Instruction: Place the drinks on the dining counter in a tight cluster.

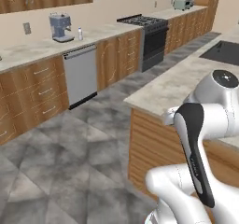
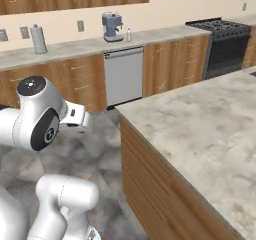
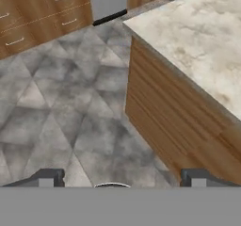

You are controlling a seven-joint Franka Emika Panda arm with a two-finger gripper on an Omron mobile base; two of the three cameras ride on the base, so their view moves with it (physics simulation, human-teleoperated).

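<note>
So in the left base view, the dining counter (image 1: 186, 80) is seen running off to the upper right, with its wooden side facing the grey tiled floor (image 1: 70, 162). The stretch of marble top that's shown carries nothing, and no drinks can be picked out on it. A dark inset (image 1: 224, 52), probably the sink, is set into the far part of the top; nothing can be made out inside it. Across the aisle, a coffee machine (image 1: 60, 27) and a tiny pale bottle-ish thing (image 1: 80, 33) are parked on the wall worktop, too small to be called one of the drinks with any confidence.

In the right base view, the same counter (image 2: 200, 129) is laid out to the right of the arm, again bare where it's visible. A paper towel roll (image 2: 38, 39) is stood on the far worktop, well apart from everything.

In the hand view, the gripper (image 3: 122, 180) is pointed down at the floor, fingertips (image 3: 47, 177) spread wide with nothing between them. The counter corner (image 3: 197, 36) is placed up and to the right of the jaws, so that's the direction any coming reach would likely have to go. Where the bottles sit can't be told from here, so their long axis can't be judged either.
</note>
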